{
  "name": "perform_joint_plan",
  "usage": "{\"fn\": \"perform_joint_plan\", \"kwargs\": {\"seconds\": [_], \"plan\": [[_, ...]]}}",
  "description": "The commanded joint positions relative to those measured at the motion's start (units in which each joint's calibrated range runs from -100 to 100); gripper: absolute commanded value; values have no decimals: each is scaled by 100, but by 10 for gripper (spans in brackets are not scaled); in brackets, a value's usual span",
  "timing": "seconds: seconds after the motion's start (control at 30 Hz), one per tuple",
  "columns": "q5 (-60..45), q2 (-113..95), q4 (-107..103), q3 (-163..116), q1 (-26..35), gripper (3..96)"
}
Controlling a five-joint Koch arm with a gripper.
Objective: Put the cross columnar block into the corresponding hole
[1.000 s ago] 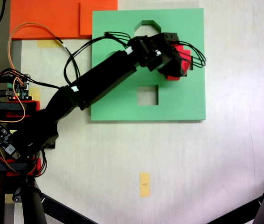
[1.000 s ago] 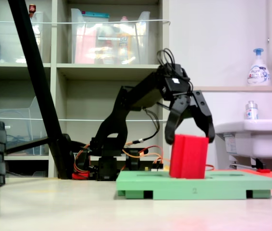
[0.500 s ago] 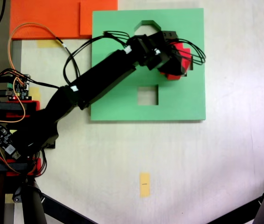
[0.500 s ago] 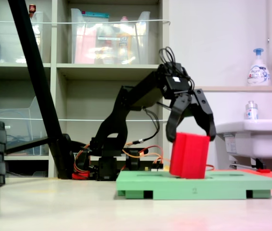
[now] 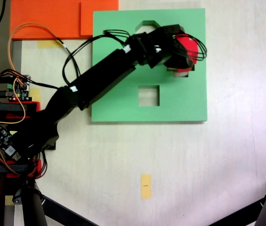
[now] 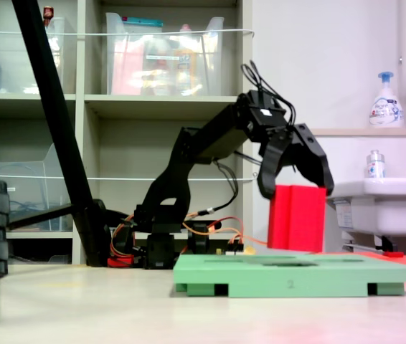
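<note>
Where it rested tilted on the flat square green foam board (image 6: 296, 271) half a second ago, the small bright red plus-section foam block (image 6: 298, 218) now hangs lifted, clamped by the black gripper (image 6: 294, 188); plus-shaped cutout (image 5: 182, 73) lies exposed beneath, insertion pending.

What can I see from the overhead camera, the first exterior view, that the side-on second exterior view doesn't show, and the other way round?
Only the first exterior view shows the cutouts in the green board: a square hole, an octagonal one partly hidden by the arm, plus orange sheets and a yellow tag.

Only the second exterior view shows height: the red block hangs clear above the board, with shelves and a soap bottle behind.

Both show the gripper with its jaws closed around the block.
</note>
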Motion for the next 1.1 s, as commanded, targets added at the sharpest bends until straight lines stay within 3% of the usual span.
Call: {"fn": "perform_joint_plan", "kwargs": {"seconds": [0.03,0.53,1.1], "plan": [[-34,-199,415,465,10,364],[117,178,-356,465,5,366],[-391,387,-461,465,-122,367]]}}
